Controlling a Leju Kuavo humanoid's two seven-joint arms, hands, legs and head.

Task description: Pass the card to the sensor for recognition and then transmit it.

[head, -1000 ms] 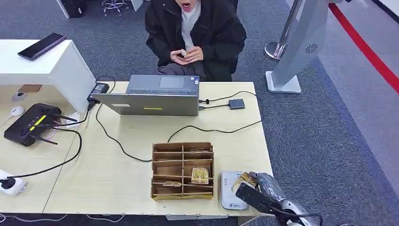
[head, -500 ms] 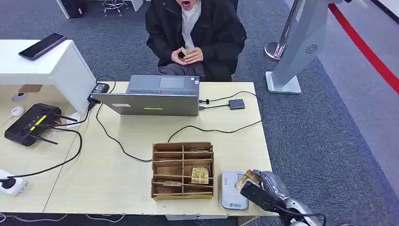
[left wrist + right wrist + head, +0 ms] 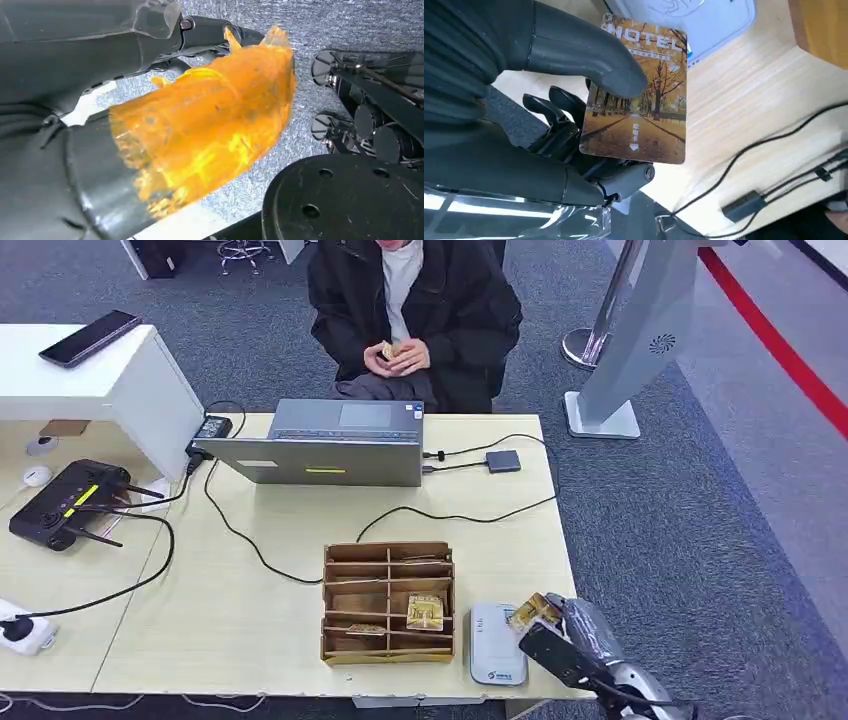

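While the right arm reaches in over the table's near right corner, the right hand [image 3: 562, 640] holds a hotel key card [image 3: 636, 97], thumb [image 3: 589, 57] pressed on the printed face and dark fingers [image 3: 556, 112] curled behind it. Card face: autumn tree avenue, "HOTEL" lettering along one short end, small white arrow near the other. In the head view the card [image 3: 532, 611] sits tilted at the right edge of the white card reader [image 3: 495, 643], which lies flat on the light wood table [image 3: 250, 610] just right of the wooden compartment organizer [image 3: 388, 602]. Cannot tell whether card and reader touch. Wrist view puts the reader [image 3: 696, 20] just beyond the card's lettered end. Clear plastic wrap covers the forearm behind the hand.

Left hand [image 3: 200, 125]: hangs over grey carpet, wrapped in translucent orange film; finger state cannot be told through it.

One card stands in a right-hand compartment of the organizer [image 3: 425, 612]. Far side of table: grey laptop [image 3: 325, 445], black cables, small dark hub [image 3: 503, 461]. Seated person in black jacket [image 3: 415, 315] behind the laptop, both hands together at chest. Black router [image 3: 65, 502] on the adjoining table to the left.
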